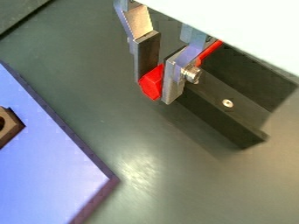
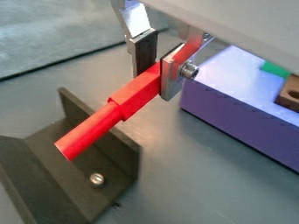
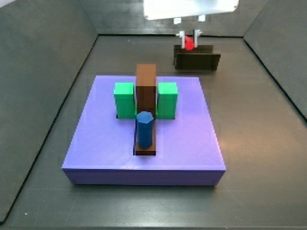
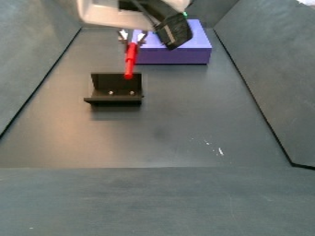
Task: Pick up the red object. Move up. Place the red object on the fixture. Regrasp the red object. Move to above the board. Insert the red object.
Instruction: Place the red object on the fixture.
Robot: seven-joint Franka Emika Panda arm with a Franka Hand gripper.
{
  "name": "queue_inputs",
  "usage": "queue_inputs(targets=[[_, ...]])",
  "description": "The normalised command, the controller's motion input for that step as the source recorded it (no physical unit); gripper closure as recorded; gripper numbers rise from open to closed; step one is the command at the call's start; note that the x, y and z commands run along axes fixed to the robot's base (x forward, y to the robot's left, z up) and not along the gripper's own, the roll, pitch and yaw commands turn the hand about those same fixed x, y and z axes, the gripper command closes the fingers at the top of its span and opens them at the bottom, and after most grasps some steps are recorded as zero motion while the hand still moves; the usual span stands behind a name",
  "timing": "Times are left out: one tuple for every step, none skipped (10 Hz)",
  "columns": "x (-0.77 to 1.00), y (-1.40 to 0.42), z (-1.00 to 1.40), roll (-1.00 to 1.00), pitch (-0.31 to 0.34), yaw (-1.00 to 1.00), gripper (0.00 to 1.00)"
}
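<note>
The tool (image 2: 160,61), its flat silver finger plates with dark pads, was seen at the upper centre of both wrist views, closed down onto one end of the bright red round-shafted peg (image 2: 107,119). In a wrist view, the peg's far end hung in the air above the dark olive-brown box-like fixture (image 2: 73,160) at the lower left of the frame. In a side view, the peg (image 4: 129,58) stood leaning above the fixture (image 4: 114,89) at the upper left, while the large flat lilac-purple board (image 3: 146,135) was seen filling the centre of a side view, well apart from the fixture (image 3: 197,60) at the upper right.

The step was judged to be the placing of the peg on the fixture. For a good result, the peg would best be lowered slowly until it is fully borne by the fixture's walls before the grip is released; otherwise it could roll or tip off. The peg was not yet seated.
</note>
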Motion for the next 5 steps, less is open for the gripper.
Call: queue_inputs(targets=[[0.57,0.33,0.0,-1.0,0.0,0.0,1.0],[0.52,0.36,0.0,-1.0,0.0,0.0,1.0],[0.42,0.37,0.0,-1.0,0.0,0.0,1.0],[0.04,0.27,0.0,-1.0,-0.063,0.02,1.0],[-0.17,0.03,-0.06,-0.99,-0.294,0.1,1.0]])
